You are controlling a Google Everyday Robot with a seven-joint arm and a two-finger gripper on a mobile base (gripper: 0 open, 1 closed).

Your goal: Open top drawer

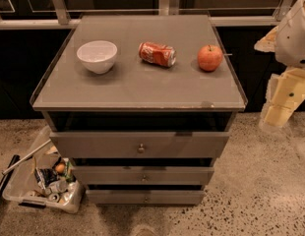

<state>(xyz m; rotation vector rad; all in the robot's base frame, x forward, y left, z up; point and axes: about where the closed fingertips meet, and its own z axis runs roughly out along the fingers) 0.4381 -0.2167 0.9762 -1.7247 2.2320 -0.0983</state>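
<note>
The top drawer (93, 144) sits just under the cabinet (142, 85) top, and the gripper (280, 113) hangs off the cabinet's right side — spread open — so best to square up on the knob (141, 148) and pull straight outward.

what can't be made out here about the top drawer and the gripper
1. Inside of the top drawer, camera view: hidden by the cabinet top and the drawer's own front.
2. The gripper, right of the cabinet, camera view: its arm is cut off by the right edge.
3. Contents of the floor bin, camera view: too small and jumbled.
</note>
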